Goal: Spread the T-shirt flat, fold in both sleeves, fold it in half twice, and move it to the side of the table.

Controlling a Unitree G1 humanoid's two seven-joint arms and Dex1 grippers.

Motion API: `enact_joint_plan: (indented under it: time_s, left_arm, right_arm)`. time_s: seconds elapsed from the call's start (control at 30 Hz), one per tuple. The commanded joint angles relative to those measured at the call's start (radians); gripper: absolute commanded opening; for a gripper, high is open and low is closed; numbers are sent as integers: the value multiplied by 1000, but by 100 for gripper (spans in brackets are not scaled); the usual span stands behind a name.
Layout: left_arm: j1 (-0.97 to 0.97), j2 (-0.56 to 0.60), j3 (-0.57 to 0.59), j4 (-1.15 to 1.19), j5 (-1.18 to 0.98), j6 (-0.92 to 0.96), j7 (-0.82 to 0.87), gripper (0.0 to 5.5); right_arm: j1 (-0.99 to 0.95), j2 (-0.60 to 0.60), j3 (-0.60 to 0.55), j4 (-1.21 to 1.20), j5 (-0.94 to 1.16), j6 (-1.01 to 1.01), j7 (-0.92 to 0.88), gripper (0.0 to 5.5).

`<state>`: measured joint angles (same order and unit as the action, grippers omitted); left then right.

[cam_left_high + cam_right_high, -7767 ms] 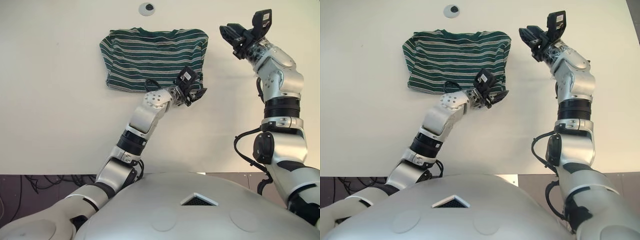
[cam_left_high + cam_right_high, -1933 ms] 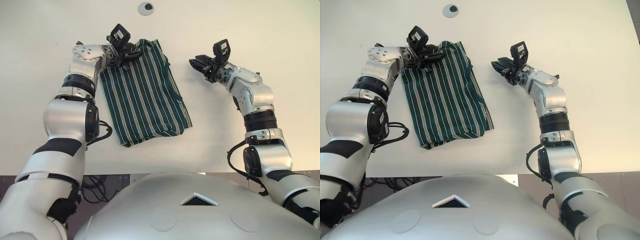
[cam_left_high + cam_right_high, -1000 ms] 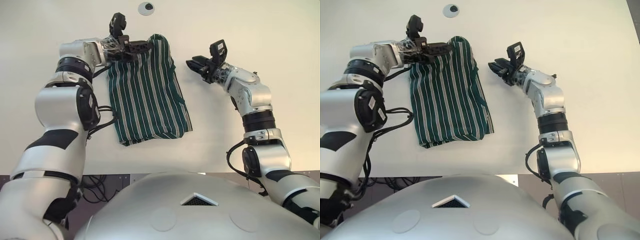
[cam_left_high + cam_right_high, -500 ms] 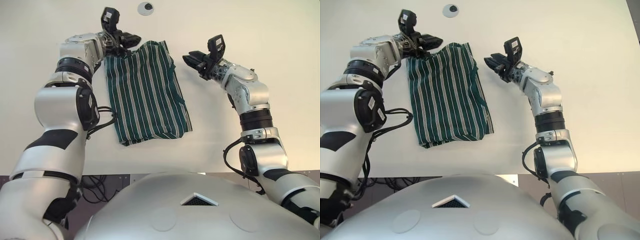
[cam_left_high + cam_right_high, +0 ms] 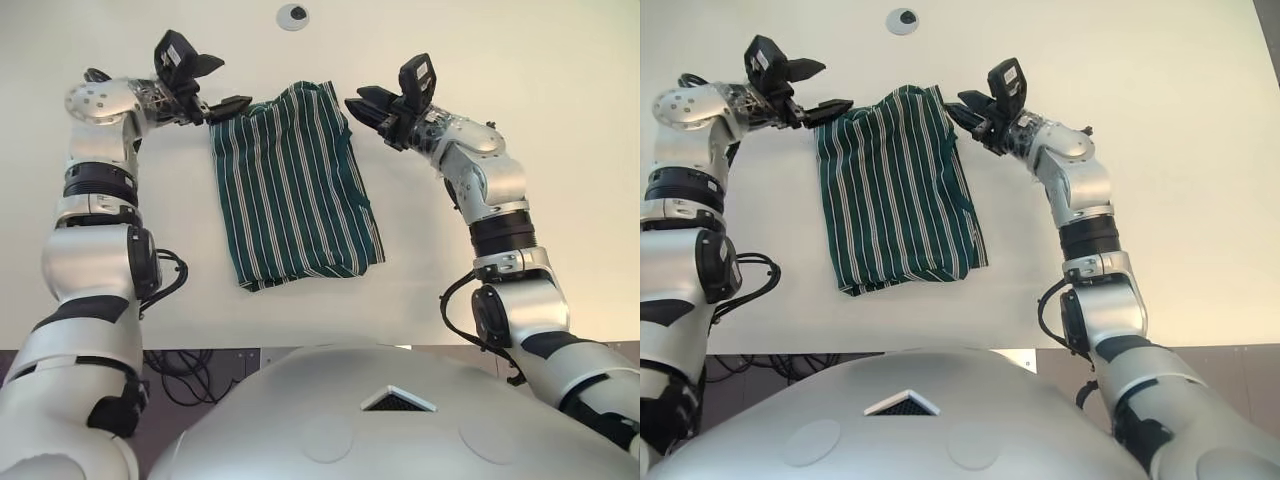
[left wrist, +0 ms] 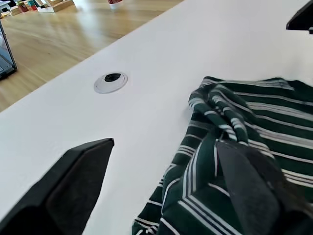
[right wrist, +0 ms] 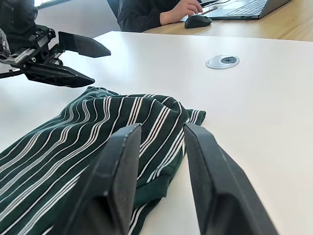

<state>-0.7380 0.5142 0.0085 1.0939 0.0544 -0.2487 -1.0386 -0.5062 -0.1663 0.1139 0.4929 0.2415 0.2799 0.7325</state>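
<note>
The green T-shirt (image 5: 295,190) with thin white stripes lies folded into a long rectangle on the white table (image 5: 520,60). My left gripper (image 5: 232,82) hovers open just off the shirt's far left corner, holding nothing. In the left wrist view one dark finger (image 6: 73,188) is over bare table and the other overlaps the rumpled corner of the T-shirt (image 6: 230,122). My right gripper (image 5: 358,100) is open beside the far right corner. In the right wrist view its fingers (image 7: 117,181) frame that corner of the T-shirt (image 7: 146,110).
A round cable grommet (image 5: 292,16) sits in the table beyond the shirt. The table's front edge (image 5: 400,345) runs close below the shirt's near end. Bare tabletop lies to the left and right of the shirt.
My left gripper let go of the shirt's far left corner and drew back to the left, open. The corner lies rumpled. My right gripper moved left up to the far right corner.
</note>
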Motion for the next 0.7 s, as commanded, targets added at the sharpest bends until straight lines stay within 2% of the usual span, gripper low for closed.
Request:
enact_joint_plan:
  time_s: [0.03, 0.23, 0.43, 0.57, 0.7]
  left_arm:
    - [-8, -1, -69, 34, 94, -41, 143, 443]
    - [-31, -19, -153, 123, 195, -40, 302, 538]
    - [-51, -5, -201, 176, 260, -22, 487, 538]
    - [-71, -46, -198, 192, 252, -26, 543, 538]
    - [-116, -120, -104, 174, 133, -42, 481, 538]
  right_arm:
    - [-36, 17, 72, 105, -47, -27, 95, 155]
    - [-46, 8, 124, 170, -111, 1, 114, 155]
    - [-59, -20, 145, 223, -172, -1, 82, 155]
    - [-45, -26, 134, 226, -180, -24, 63, 155]
    - [-45, 23, -8, 163, -45, -114, 57, 155]
